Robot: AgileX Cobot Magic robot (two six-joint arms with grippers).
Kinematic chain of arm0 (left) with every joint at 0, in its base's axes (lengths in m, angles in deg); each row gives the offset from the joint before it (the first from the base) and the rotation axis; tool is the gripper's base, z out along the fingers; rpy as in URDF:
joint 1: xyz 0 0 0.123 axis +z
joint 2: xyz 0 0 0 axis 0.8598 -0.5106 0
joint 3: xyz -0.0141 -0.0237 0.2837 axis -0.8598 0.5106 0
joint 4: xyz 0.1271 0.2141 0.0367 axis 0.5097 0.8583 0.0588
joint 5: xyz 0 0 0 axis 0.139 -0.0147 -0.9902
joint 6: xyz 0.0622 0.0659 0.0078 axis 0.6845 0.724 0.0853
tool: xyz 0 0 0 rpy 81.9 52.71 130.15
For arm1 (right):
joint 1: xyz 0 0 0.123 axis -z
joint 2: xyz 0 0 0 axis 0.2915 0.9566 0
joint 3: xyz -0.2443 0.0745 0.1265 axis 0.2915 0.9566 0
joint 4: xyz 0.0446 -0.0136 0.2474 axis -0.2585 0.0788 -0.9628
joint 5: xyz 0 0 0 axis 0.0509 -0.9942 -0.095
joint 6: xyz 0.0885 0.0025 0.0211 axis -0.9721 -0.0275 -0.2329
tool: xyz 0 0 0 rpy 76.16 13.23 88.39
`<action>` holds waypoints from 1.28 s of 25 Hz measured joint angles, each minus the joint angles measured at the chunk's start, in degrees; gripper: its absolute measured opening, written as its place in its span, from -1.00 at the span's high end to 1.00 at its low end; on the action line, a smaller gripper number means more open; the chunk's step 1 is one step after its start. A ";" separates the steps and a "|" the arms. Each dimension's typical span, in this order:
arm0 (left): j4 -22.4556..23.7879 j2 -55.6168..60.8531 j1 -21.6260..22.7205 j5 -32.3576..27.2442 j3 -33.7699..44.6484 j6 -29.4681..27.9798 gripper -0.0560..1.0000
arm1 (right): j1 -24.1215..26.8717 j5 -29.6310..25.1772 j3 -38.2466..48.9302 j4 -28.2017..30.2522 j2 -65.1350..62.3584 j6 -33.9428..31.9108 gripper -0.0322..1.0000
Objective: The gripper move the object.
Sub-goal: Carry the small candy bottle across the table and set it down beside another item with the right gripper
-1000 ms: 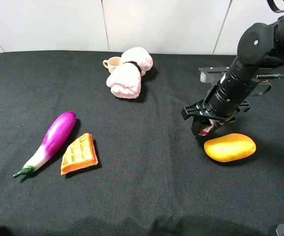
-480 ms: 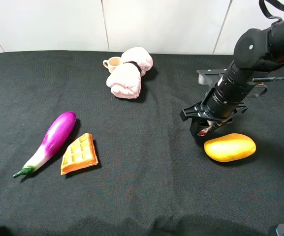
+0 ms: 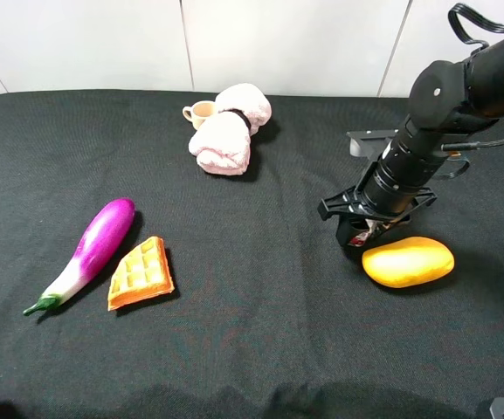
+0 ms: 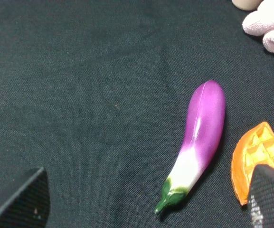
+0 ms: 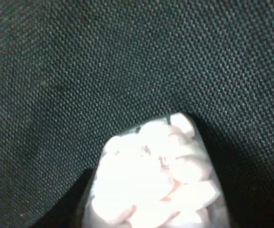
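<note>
Gripping the object [image 5: 155, 175], the gripper [image 3: 362, 232] stands just beside the mango [image 3: 407, 261].

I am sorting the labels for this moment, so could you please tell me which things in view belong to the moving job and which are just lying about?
Part of the job: right gripper; small jar of pinkish contents, clamped in it.

Just lying about: mango; eggplant; waffle piece; pink towel; beige cup.
</note>
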 joint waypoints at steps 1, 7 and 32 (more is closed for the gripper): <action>0.00 0.00 0.00 0.00 0.00 0.00 -0.75 | 0.00 0.19 0.00 0.00 0.00 0.06 0.32; 0.00 0.00 0.00 0.00 0.00 0.00 -0.75 | 0.00 0.67 0.00 -0.73 0.00 0.10 0.32; 0.00 0.00 0.00 0.00 0.00 0.00 -0.75 | 0.00 0.58 0.00 -1.55 0.00 0.10 0.11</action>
